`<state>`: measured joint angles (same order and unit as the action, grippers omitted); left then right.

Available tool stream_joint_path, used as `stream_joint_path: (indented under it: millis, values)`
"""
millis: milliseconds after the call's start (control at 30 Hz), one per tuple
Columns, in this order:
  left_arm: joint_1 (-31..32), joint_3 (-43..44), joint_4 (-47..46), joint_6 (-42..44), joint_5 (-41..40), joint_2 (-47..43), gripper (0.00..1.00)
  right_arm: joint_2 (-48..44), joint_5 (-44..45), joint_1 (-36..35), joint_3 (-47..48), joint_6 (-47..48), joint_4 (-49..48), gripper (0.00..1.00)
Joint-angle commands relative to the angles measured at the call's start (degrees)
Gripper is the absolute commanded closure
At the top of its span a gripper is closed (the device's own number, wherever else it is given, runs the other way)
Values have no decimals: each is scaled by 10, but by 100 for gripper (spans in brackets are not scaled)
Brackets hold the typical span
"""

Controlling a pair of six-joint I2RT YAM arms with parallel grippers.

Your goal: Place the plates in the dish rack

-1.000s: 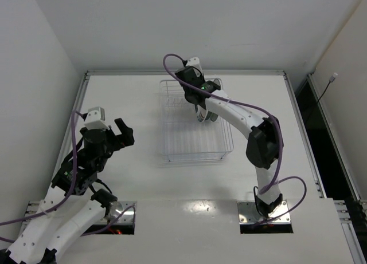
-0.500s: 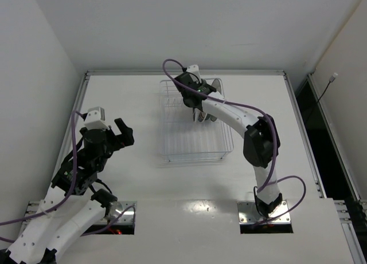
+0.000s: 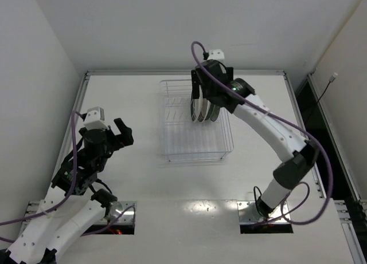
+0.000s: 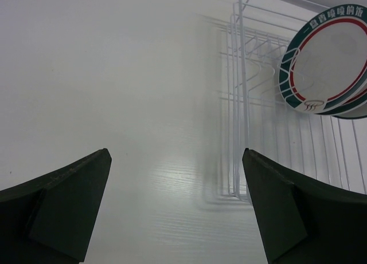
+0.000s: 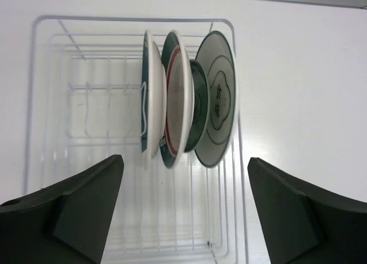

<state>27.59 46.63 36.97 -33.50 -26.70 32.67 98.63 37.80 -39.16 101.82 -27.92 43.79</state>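
The clear dish rack (image 3: pixel 189 144) sits at the table's middle back. Several plates (image 3: pixel 202 111) stand on edge in its far right part. In the right wrist view they line up side by side: a green-rimmed white plate (image 5: pixel 150 98), one with a red ring (image 5: pixel 176 92), a dark teal one (image 5: pixel 198 103) and a pale one (image 5: pixel 219 98). My right gripper (image 3: pixel 205 98) (image 5: pixel 184 161) hovers above them, open, holding nothing. My left gripper (image 3: pixel 127 131) (image 4: pixel 175 155) stands open over bare table, left of the rack (image 4: pixel 241 103), with a plate (image 4: pixel 327 63) in its view.
The rack's near half (image 5: pixel 172 229) holds only upright tines. White walls close the table on the left and at the back. A metal rail (image 3: pixel 183 73) runs along the far edge. A dark gap (image 3: pixel 312 109) lies past the right edge.
My right gripper went from shut at the plates to open and lifted away from them, its arm swinging out to the right. The left arm has not moved.
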Motion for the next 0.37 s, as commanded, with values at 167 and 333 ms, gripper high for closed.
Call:
stream_joint_path:
  millis: [167, 333]
  values:
    - [-6, 0, -2, -3, -20, 19, 1, -204, -80, -17, -189, 0, 108, 9]
    - [-6, 0, 3, -8, -38, 37, 1, -361, -109, -9, -375, -34, 64, 7]
